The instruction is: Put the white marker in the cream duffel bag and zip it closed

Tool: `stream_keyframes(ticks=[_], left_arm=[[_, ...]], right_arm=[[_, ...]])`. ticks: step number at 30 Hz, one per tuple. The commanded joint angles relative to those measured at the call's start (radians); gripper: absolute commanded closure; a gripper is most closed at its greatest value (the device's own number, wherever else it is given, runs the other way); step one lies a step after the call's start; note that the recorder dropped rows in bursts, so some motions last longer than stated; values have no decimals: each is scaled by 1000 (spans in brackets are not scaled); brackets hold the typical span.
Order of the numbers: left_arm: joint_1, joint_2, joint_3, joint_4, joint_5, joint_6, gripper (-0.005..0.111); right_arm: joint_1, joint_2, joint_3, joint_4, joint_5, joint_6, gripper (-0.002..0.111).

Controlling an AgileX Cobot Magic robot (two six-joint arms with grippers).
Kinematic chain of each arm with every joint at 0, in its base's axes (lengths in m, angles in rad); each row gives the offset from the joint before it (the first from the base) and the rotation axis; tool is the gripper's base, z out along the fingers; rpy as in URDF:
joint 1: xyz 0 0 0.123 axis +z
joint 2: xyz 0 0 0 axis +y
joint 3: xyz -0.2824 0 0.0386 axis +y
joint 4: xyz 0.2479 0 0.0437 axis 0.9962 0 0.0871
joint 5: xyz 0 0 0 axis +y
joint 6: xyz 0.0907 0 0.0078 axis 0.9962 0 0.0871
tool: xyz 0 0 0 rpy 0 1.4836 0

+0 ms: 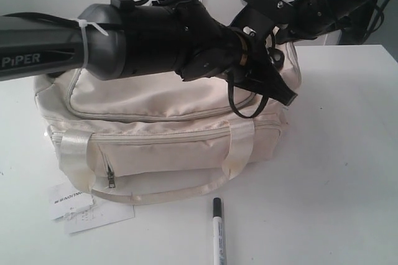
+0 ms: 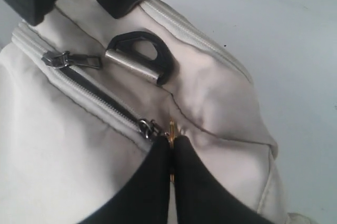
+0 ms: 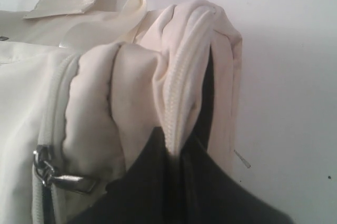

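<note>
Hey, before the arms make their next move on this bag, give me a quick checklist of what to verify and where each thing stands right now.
1. Hold of the left gripper on the small gold zipper pull: ok, shut on it.
2. Hold of the right gripper on the bag: ok, it pinches a fold at the zipper edge.
3. Is the marker inside the bag: not ok, it lies on the table in front of the bag.
4. Is the opening wide enough for the marker: cannot tell, the arms hide part of the top.
5. Is the paper tag apart from the marker: ok.
</note>
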Motion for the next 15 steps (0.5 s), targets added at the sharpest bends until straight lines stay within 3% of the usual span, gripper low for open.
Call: stream_keyframes(ticks=[1, 15], left_arm=[[-26, -19, 1, -4, 42, 0, 107], [-53, -47, 1, 0, 145, 50, 107]], right_arm=[[-1, -6, -4, 1, 7, -4, 108], [-1, -6, -4, -1, 15, -4, 108]])
